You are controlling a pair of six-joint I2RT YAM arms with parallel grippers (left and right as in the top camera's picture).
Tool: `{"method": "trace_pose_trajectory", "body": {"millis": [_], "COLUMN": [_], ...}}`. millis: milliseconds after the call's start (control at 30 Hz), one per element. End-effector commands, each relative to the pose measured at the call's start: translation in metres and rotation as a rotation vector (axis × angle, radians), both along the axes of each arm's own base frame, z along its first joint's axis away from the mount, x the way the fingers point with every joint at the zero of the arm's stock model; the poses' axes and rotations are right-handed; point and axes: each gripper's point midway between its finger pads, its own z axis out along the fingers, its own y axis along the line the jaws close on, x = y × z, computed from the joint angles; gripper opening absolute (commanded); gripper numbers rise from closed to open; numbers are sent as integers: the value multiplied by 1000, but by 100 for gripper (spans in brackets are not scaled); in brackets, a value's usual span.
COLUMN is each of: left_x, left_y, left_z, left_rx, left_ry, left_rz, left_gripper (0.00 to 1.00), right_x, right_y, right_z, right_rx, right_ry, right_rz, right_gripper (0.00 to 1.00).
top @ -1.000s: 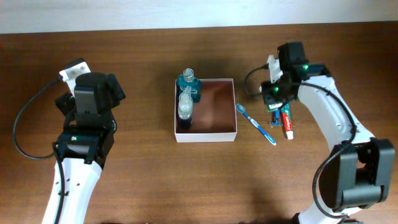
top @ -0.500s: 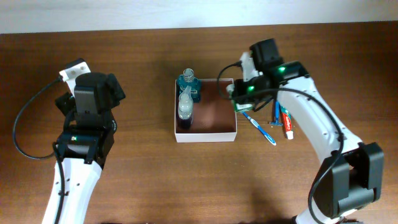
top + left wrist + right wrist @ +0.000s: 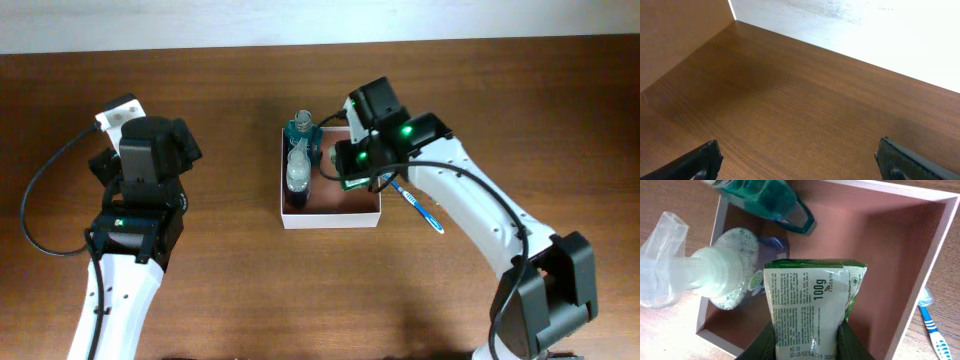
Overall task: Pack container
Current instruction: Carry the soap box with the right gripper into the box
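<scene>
Brown wooden counter (image 3: 230,300) underlies everything. Nearest, the right gripper (image 3: 807,342) clenches a green-and-white packet (image 3: 810,295) above the container (image 3: 875,225), mid-frame overhead, probably aiming for the free half beside the pump bottle (image 3: 725,280) and teal bottle (image 3: 765,200). The left gripper (image 3: 800,157) hangs released, frame left.

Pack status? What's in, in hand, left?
Done: teal bottle and pump bottle stand in the container. In hand: right gripper holds the green-and-white packet over its free side, not yet released. To do: toothbrush lies on the table beside the container. The left gripper is open, empty.
</scene>
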Motion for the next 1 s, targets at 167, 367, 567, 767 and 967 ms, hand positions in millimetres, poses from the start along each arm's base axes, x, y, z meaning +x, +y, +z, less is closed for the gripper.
{"method": "trace_pose_trajectory", "body": {"millis": [167,367,567,767,967], "left_x": [1,1,1,1,1], "left_y": [3,3,3,3,3], "left_z": [2,2,2,2,2], "left_rx": [-6,-6,-6,-5,-6], "left_ry": [-10,-10,-10,-10,-10], "left_rz": [19,19,19,19,19], "left_gripper": [100,99,100,99,99], "right_x": [2,3,3,5,3], "right_y": [6,7,7,8,11], "right_z": [14,14,2,-11,-13], "right_rx": [-32,-31,-31,-32,-32], "right_ry": [-63,-64,-44,-17,-11], "right_rz": [-40,-39,-58,-82,-76], "right_gripper": [26,26,26,26,52]}}
